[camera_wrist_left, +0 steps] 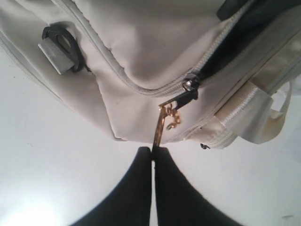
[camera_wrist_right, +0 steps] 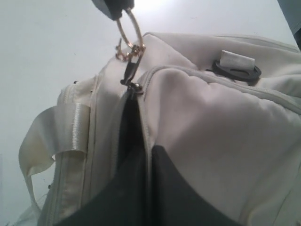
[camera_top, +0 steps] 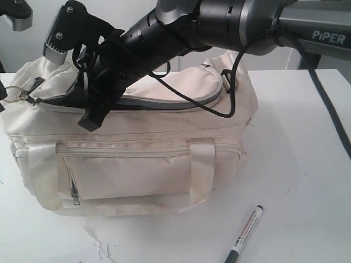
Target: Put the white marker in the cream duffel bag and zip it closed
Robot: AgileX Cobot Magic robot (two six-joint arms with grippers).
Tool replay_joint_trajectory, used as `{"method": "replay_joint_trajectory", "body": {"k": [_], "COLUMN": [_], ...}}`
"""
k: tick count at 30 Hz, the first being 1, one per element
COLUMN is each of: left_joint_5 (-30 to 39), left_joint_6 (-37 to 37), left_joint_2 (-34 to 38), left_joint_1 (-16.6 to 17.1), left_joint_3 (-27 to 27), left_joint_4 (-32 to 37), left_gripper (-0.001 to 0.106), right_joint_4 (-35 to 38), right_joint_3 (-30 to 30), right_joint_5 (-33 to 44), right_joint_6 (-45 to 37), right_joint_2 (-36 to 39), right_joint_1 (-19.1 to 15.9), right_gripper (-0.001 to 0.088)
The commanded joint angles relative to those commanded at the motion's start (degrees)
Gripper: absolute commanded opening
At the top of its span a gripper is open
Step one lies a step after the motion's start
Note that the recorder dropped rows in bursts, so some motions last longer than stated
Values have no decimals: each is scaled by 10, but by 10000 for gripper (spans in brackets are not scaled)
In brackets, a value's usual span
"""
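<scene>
The cream duffel bag point(camera_top: 137, 159) stands on the white table, its top zip partly open onto black lining. The white marker point(camera_top: 245, 234) lies on the table in front of the bag's right end, outside it. My left gripper point(camera_wrist_left: 153, 149) is shut on the gold ring zip pull point(camera_wrist_left: 162, 123) at the bag's left end, and it also shows in the right wrist view as the left gripper point(camera_wrist_right: 113, 7) with the ring point(camera_wrist_right: 129, 33). My right gripper point(camera_wrist_right: 148, 149) reaches across the bag top and is shut on the cream edge of the zip opening, shown as the right gripper point(camera_top: 90, 121).
The right arm point(camera_top: 230, 24) and its cable point(camera_top: 227, 104) lie over the bag top. A black strap clip point(camera_wrist_left: 61, 47) sits at the bag's end. A front zip pocket point(camera_top: 74, 189) and webbing handles point(camera_top: 203, 170) face the table's front edge.
</scene>
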Motion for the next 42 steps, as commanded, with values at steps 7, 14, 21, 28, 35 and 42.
{"method": "replay_joint_trajectory", "body": {"k": [7, 14, 21, 28, 35, 42], "left_joint_5": [9, 4, -3, 1, 7, -42], "left_joint_6": [0, 0, 6, 20, 38, 43], "left_joint_2": [0, 0, 1, 1, 1, 7], "left_joint_1": [0, 0, 39, 60, 90, 91], "left_joint_3": [0, 0, 0, 0, 3, 48], "left_joint_4": [29, 35, -6, -21, -52, -51], "left_gripper": [0, 0, 0, 0, 0, 0], "right_joint_4": [-23, -23, -23, -23, -23, -23], "right_joint_3": [0, 0, 0, 0, 0, 0], "right_joint_5": [-4, -4, -2, -2, -7, -20], "right_joint_6": [24, 24, 24, 24, 16, 13], "right_joint_2": [0, 0, 0, 0, -1, -15], "right_joint_1": [-5, -5, -5, -5, -5, -5], "right_gripper": [0, 0, 0, 0, 0, 0]}}
